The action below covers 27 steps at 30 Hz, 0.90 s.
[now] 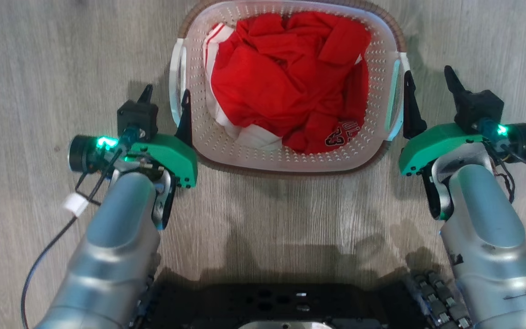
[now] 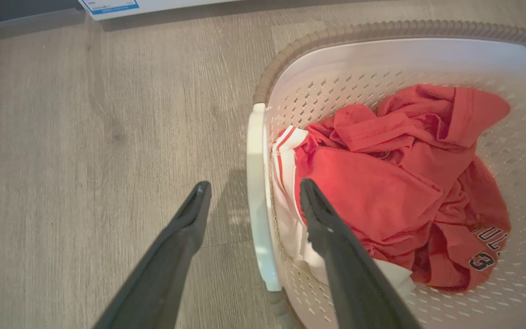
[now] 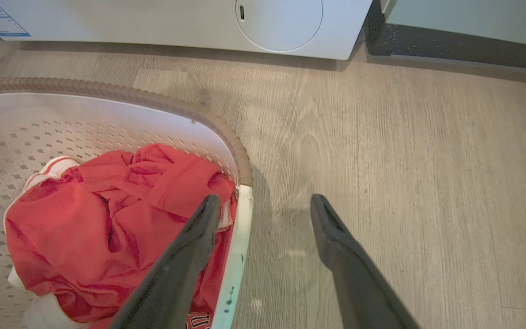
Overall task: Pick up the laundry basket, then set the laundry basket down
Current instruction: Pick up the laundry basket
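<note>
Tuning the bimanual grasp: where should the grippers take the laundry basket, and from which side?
By its two white side handles, from above: left handle for the left gripper, right handle for the right gripper. They are thin bars flanking the laundry basket; each open gripper straddles one, a finger either side.

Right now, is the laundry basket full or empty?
Partly full: crumpled red and white clothes lie in the laundry basket, perforated walls showing around them.
</note>
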### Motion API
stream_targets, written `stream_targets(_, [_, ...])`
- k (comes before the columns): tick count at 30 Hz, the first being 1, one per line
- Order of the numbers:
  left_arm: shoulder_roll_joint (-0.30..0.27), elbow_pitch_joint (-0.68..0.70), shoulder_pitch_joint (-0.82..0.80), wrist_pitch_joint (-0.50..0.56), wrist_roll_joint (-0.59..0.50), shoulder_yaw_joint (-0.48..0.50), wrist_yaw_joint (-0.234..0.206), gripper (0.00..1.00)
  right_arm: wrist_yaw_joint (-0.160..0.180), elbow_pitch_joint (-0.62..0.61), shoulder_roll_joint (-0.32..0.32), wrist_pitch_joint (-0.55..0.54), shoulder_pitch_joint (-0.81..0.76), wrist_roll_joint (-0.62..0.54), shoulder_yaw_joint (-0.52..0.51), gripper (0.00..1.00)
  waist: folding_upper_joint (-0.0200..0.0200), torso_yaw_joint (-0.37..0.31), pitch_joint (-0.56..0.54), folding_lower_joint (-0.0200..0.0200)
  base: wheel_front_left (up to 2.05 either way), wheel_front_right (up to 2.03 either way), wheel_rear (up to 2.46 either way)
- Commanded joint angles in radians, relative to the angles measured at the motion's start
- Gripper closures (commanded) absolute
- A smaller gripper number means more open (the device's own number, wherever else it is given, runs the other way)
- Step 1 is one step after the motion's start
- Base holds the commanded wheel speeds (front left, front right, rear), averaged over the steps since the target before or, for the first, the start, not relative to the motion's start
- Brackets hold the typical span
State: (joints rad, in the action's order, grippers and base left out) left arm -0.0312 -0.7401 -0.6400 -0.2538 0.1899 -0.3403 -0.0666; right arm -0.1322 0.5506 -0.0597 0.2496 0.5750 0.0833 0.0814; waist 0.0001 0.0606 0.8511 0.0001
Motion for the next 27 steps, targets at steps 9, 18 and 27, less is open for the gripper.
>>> stream_targets(9, [-0.019, -0.075, -0.084, -0.008, 0.017, -0.004, 0.019, 0.00, 0.002, 0.020, 0.010, 0.012, -0.003, 0.009, 0.045, 0.00, -0.0001, 0.008, 0.081, -0.0001, 0.00, 0.00, 0.00])
stream_targets(18, [-0.019, -0.138, -0.154, -0.008, 0.025, -0.032, 0.029, 0.00, 0.002, 0.043, 0.010, 0.012, 0.034, 0.015, 0.059, 0.00, -0.0001, 0.022, 0.125, -0.0001, 0.00, 0.00, 0.00])
stream_targets(27, [-0.019, -0.199, -0.193, -0.008, 0.071, -0.079, 0.041, 0.00, 0.002, 0.092, 0.010, 0.012, 0.054, 0.025, 0.072, 0.00, -0.0001, 0.030, 0.139, -0.0001, 0.00, 0.00, 0.00])
